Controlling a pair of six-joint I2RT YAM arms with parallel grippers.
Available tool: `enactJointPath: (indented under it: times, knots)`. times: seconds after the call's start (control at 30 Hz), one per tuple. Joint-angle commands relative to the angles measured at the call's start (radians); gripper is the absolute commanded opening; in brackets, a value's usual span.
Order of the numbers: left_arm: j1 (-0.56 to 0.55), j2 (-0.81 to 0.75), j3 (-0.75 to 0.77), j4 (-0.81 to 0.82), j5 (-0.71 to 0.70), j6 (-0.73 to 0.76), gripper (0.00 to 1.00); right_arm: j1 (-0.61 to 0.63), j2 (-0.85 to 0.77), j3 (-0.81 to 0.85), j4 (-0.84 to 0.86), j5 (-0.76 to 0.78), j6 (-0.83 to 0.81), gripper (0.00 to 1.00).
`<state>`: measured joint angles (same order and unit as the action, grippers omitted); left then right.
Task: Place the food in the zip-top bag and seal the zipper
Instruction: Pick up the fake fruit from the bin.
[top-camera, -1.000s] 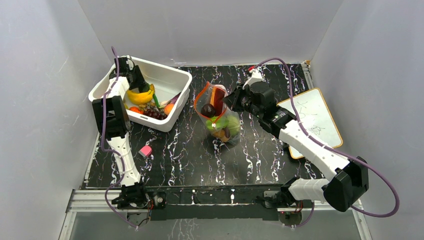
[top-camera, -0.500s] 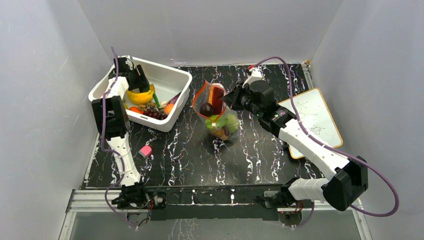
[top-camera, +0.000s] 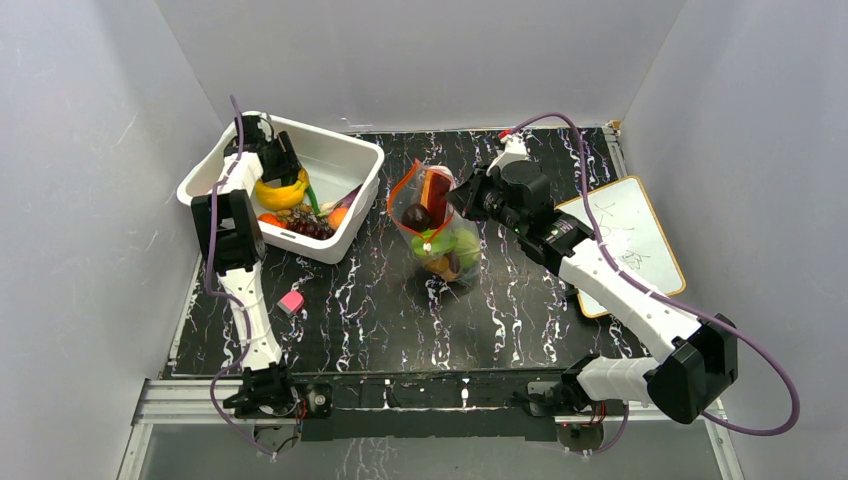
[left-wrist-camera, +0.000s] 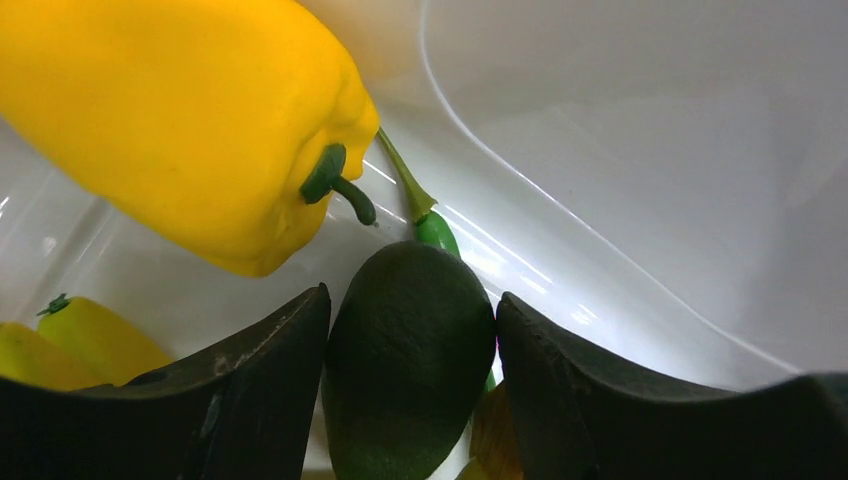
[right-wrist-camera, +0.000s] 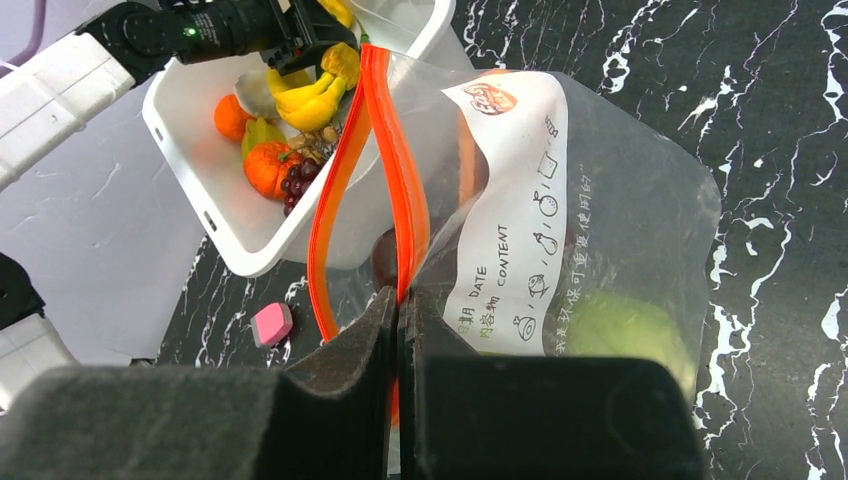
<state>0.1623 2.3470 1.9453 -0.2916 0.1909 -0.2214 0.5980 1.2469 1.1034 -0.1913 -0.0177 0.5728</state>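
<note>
Black white-veined marble-pattern table (top-camera: 380, 320), walled in pale grey on three sides.

1. White rectangular plastic bin (top-camera: 345, 150), far left. Holds a yellow toy banana (top-camera: 280, 193), a dark grape cluster (top-camera: 312, 228) and orange pieces. Only the right wrist view shows one of these as a ribbed orange pumpkin (right-wrist-camera: 268, 168).
2. Left pincer (top-camera: 283, 160), lowered into the bin. Its own camera alone shows the close detail: jaws spread (left-wrist-camera: 412, 300), a dark green oval toy fruit (left-wrist-camera: 405, 380) between them, with a yellow bell pepper (left-wrist-camera: 190, 120) and a slim green chili (left-wrist-camera: 435, 230) just beyond. Whether the fingers press the fruit cannot be told.
3. Clear crinkly plastic zip-top bag (top-camera: 455, 245), mid-table right of the bin, mouth gaping. Contents: a dark purple-red piece (top-camera: 416, 218) and a pale-green round piece (right-wrist-camera: 620, 330). The printed white label reads only from the right wrist.
4. Red-orange zipper strip (right-wrist-camera: 385, 170), unsealed, its two sides bowed apart.
5. Right pincer (top-camera: 462, 205), closed tight (right-wrist-camera: 400, 300) on the strip at the middle of the mouth's right side.
6. Small pink block (top-camera: 291, 302), loose on the table near the bin.
7. Orange-framed whiteboard (top-camera: 625, 240), right edge; overhead view only.
</note>
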Motion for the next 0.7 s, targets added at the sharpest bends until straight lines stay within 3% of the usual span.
enactJointPath:
  times: [0.0, 0.07, 0.4, 0.67]
  knots:
    - [-0.014, 0.019, 0.048, -0.040, 0.013, -0.003, 0.59, -0.006, -0.057, 0.045, 0.087, 0.022, -0.012, 0.00]
    - [-0.021, 0.021, 0.049, -0.043, 0.016, 0.008, 0.57, -0.006, -0.058, 0.044, 0.088, 0.023, -0.011, 0.00]
    - [-0.029, -0.077, 0.010, -0.018, 0.020, 0.027, 0.27, -0.006, -0.056, 0.049, 0.088, 0.020, -0.007, 0.00]
    - [-0.035, -0.201, -0.047, 0.028, 0.019, 0.027, 0.23, -0.006, -0.069, 0.026, 0.094, 0.030, 0.016, 0.00]
